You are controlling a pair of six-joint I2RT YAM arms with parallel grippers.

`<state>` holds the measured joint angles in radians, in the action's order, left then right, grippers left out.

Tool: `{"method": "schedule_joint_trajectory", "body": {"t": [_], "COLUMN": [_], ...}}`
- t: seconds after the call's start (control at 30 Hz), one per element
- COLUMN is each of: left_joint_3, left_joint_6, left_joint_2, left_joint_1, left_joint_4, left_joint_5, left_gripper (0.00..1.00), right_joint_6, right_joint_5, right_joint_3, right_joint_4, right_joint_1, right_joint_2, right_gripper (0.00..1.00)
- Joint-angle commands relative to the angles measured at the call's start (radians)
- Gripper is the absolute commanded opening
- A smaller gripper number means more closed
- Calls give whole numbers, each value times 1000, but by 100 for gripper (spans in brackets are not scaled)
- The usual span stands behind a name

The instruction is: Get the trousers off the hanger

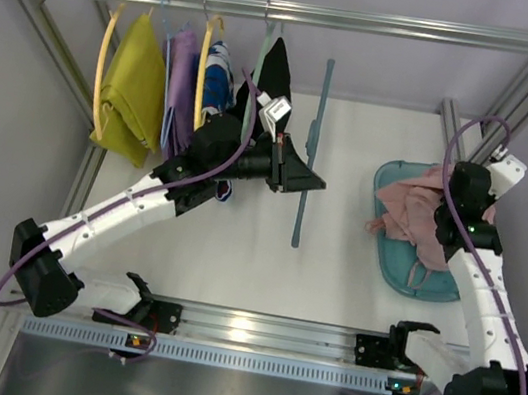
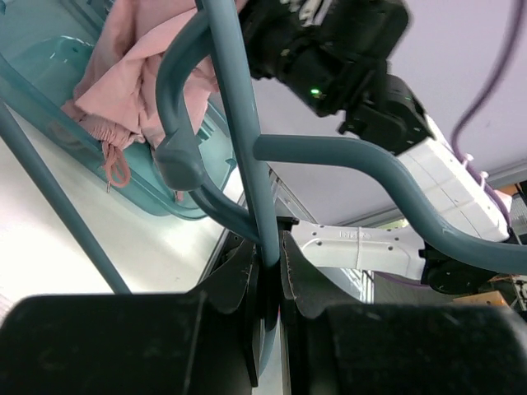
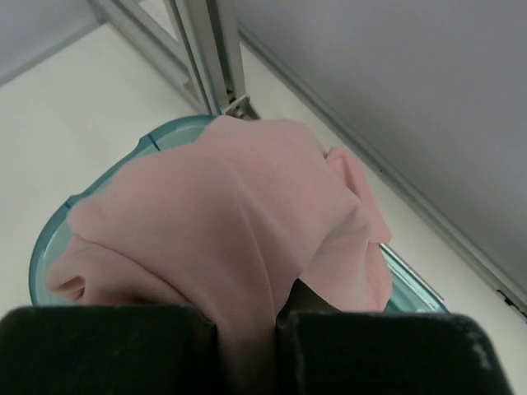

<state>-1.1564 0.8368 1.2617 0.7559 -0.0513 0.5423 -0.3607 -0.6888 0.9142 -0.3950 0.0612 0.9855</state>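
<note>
Mid-frame, the left claw (image 2: 268, 267) clamps the teal hanger (image 2: 243, 123). Far right, the right claw (image 3: 247, 333) pinches pink trousers (image 3: 239, 206) over the teal tub (image 1: 403, 278).

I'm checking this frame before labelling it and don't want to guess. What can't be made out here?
Fingertips of the right tool: right wrist view, the trousers cover them.
Floor of the tub: top view, the trousers lie over it.
Ends of the hanger: left wrist view, cut off by the picture's edges.
Shapes of the garments on the rail: top view, seen edge-on and overlapping.
</note>
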Motion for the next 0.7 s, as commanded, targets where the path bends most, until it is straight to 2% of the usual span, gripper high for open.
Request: {"method": "schedule_joint_trajectory", "body": {"t": [0.0,0.07,0.1,0.17,0.2,0.3,0.37,0.4,0.47,0.67], "left_joint_3": [-58,-58,-62,-63,-60,-60,-60,-58,-57,-57], "left_joint_6": [-27,-27,-25,-18,-15,8,21,31,42,65], "left_joint_2": [4,7,10,13,15,21,24,31,34,47], "left_joint_1": [-4,-3,-3,-3,-3,-3,-3,-3,-1,5], "left_joint_4": [-62,-62,-62,-62,-62,-62,-64,-68,-74,-111], "left_joint_5": [31,38,42,48,50,53,48,53,53,38], "left_gripper": [0,0,0,0,0,0,0,0,0,0], "right_joint_6": [-73,-80,-84,-89,-87,-67,-46,-37,-3,98], "right_joint_5": [161,211,241,282,320,426,474,509,557,796], "right_joint_3": [-35,-69,-81,-122,-135,-155,-126,-112,-59,87], "right_joint_4": [91,99,97,107,114,127,102,88,49,-56], "right_joint_1": [-52,-102,-110,-142,-156,-208,-242,-251,-271,-287], "right_joint_2": [65,113,123,131,125,98,68,59,19,-116], "right_gripper": [1,6,20,30,45,71,83,93,99,99]}}
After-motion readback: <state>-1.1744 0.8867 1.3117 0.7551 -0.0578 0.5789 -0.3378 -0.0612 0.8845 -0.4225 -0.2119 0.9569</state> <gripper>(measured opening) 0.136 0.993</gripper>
